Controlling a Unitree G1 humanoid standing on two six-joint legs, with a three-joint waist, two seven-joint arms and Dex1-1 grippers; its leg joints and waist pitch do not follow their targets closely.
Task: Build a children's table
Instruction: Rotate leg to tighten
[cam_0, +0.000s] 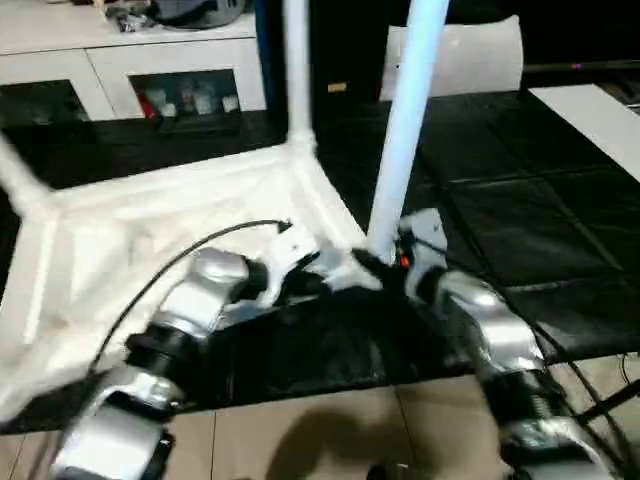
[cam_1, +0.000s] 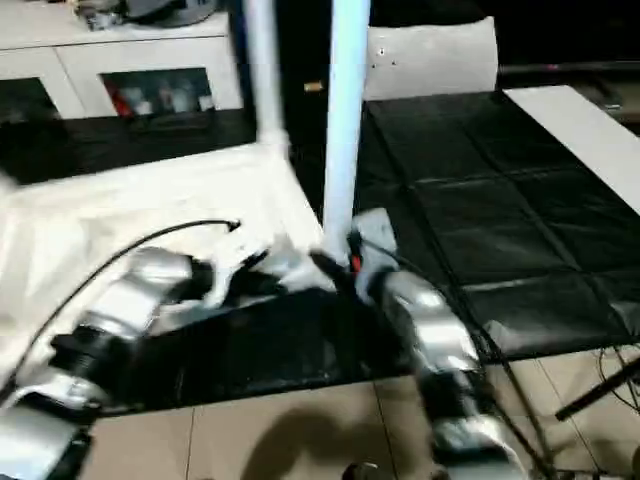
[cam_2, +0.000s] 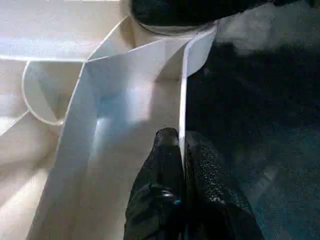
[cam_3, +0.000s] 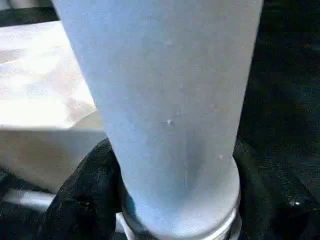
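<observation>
Left eye view, white table top lying upside down, one white leg standing straight up at its near corner, right tool hugging that leg's bottom, left tool pinched tight on the top's thin rim.

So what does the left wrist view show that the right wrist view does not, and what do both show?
Left wrist view alone: the left gripper shut on a thin upright rib of the tabletop's underside, with curved ribs beside it.

Right wrist view alone: the right gripper closed around the base of an upright leg, black fingers on either side of it.

Both: the white tabletop lying upside down on the black mat.
</observation>
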